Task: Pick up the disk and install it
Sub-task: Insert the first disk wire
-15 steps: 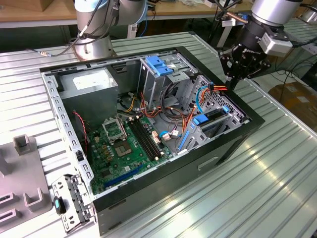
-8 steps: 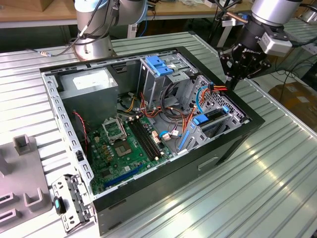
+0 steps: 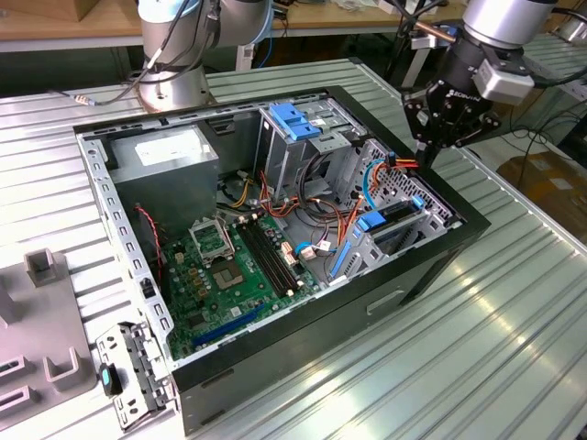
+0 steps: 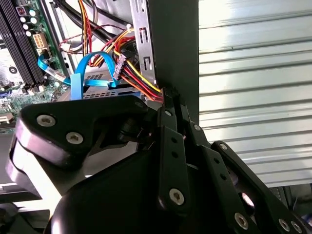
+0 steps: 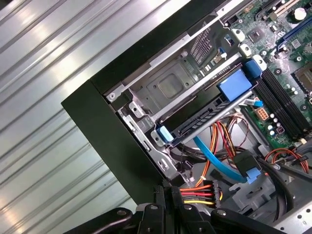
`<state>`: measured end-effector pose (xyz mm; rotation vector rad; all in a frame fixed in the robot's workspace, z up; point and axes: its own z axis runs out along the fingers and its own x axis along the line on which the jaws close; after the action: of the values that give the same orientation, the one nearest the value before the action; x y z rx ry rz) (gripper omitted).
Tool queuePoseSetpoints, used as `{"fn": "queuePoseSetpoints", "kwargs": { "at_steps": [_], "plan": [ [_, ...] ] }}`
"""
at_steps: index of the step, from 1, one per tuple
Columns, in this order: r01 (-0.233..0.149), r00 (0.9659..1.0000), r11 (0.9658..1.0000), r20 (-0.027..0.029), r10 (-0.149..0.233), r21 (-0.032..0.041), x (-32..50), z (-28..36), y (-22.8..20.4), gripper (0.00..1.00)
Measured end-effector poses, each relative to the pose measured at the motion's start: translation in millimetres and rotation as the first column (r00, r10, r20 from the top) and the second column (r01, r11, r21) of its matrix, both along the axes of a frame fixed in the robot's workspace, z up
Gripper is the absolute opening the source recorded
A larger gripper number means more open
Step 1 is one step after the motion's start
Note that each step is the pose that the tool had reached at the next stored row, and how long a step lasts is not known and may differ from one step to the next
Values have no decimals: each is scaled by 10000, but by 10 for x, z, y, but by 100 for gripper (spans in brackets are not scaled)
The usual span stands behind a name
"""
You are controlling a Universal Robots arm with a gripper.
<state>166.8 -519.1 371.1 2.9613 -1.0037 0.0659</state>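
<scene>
The disk (image 5: 200, 120) lies edge-on in a slot of the metal drive cage (image 5: 170, 87) at the front corner of the open computer case (image 3: 431, 266), with blue rail tabs at both ends. In the exterior view the disk (image 3: 397, 214) sits low in that cage, on the exterior view's right. My black gripper (image 3: 426, 158) hangs just above the cage's far end. Its fingers are shut together in both wrist views, gripper (image 4: 168, 96), gripper (image 5: 168, 191). The tips touch a bundle of red, yellow and black wires (image 5: 197, 192); whether they pinch it is unclear.
A blue flat cable (image 5: 217, 163) and more wiring cross the space beside the cage. The green motherboard (image 3: 234, 275) fills the case floor, a grey power-supply box (image 3: 170, 156) stands at the back, and a blue latch plate (image 3: 298, 119) tops another cage. Ribbed metal table (image 3: 514, 330) surrounds the case.
</scene>
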Motion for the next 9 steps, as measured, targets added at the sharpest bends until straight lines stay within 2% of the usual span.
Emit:
{"fn": "queuePoseSetpoints", "kwargs": {
  "at_steps": [9],
  "plan": [
    [270, 9996, 9996, 0, -270, 0, -79, -4, 0, 17]
  ]
}}
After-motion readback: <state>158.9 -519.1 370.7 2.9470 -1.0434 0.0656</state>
